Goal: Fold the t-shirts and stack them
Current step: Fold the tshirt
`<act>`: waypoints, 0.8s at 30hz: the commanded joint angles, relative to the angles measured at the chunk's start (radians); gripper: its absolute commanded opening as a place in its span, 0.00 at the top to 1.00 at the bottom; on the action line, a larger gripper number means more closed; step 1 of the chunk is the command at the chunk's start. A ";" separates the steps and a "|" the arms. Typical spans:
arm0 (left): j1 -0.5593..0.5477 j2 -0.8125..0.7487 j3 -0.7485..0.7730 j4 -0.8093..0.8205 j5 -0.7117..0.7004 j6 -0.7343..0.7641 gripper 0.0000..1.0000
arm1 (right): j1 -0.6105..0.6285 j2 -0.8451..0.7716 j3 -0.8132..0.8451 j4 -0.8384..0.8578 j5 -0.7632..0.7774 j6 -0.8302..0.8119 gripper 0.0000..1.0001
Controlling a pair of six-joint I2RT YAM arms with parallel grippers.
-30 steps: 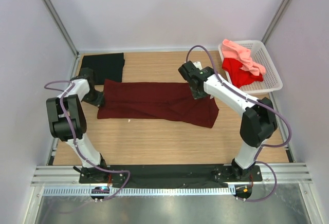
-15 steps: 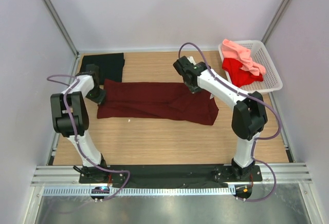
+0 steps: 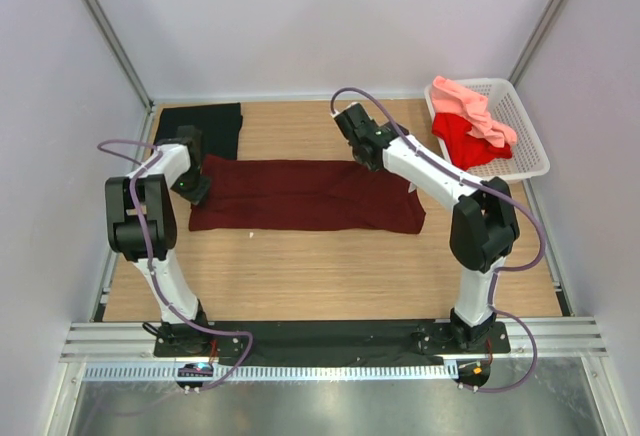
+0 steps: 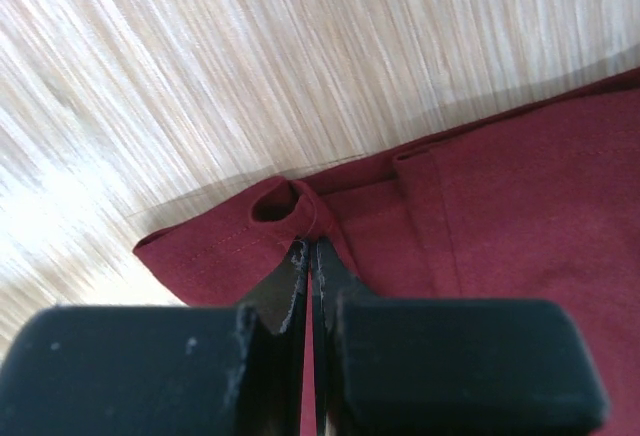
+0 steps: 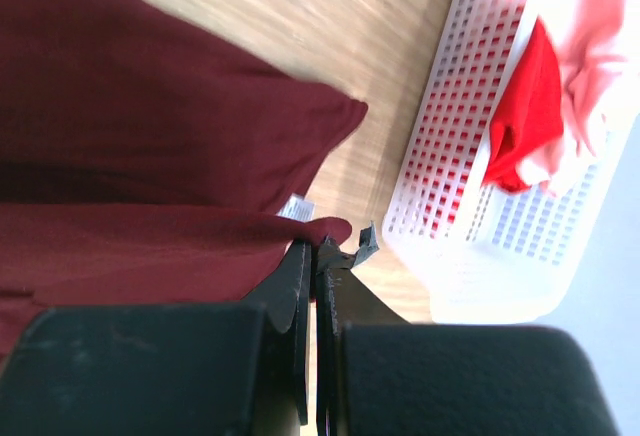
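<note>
Cloth under handling: a dark maroon short-sleeved t-shirt (image 3: 300, 196) is lying as a long band across the middle of the light wooden counter (image 3: 300, 276), running from near the left edge toward the right edge, its right part held up by the right gripper. The left gripper (image 4: 308, 252) is sitting at the band's left end, its fingers pressed together on a small rolled fold of the hem. The right gripper (image 5: 312, 253) is sitting at the band's far edge, right of centre. It is likewise clamped tight on the cloth, just beside a small white neck label (image 5: 295, 209). A black folded t-shirt (image 3: 205, 128) is lying in the far left corner, close to the maroon band's left end; whether the two are touching cannot be told. A white plastic lattice basket (image 3: 540, 161) is standing at the far right corner. It is holding a bright red t-shirt (image 3: 462, 143), with a salmon pink t-shirt (image 3: 472, 108) draping over that and over the basket's far rim.
</note>
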 commanded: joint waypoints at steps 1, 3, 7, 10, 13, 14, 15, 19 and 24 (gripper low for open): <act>-0.001 -0.004 0.032 -0.027 -0.069 -0.030 1.00 | 0.011 -0.018 -0.047 0.146 0.018 -0.141 0.99; 0.000 -0.001 0.035 -0.026 -0.063 -0.031 1.00 | 0.015 -0.040 -0.072 0.211 -0.010 -0.180 0.99; -0.001 0.013 0.054 -0.038 -0.064 -0.034 1.00 | 0.020 -0.060 -0.113 0.286 -0.042 -0.200 0.99; 0.000 0.018 0.060 -0.044 -0.068 -0.036 1.00 | 0.018 -0.051 -0.125 0.303 -0.039 -0.215 0.99; 0.000 0.018 0.061 -0.044 -0.068 -0.039 1.00 | 0.018 -0.043 -0.151 0.355 -0.038 -0.235 0.99; 0.001 0.019 0.061 -0.044 -0.069 -0.039 1.00 | 0.018 -0.035 -0.153 0.373 -0.035 -0.238 0.99; -0.001 0.019 0.061 -0.046 -0.069 -0.042 1.00 | 0.020 -0.032 -0.154 0.378 -0.030 -0.237 0.99; 0.001 0.030 0.067 -0.050 -0.075 -0.044 1.00 | 0.020 -0.017 -0.171 0.412 0.004 -0.235 0.99; 0.001 0.026 0.093 -0.081 -0.081 -0.039 0.93 | 0.011 0.020 -0.165 0.413 0.036 -0.209 0.99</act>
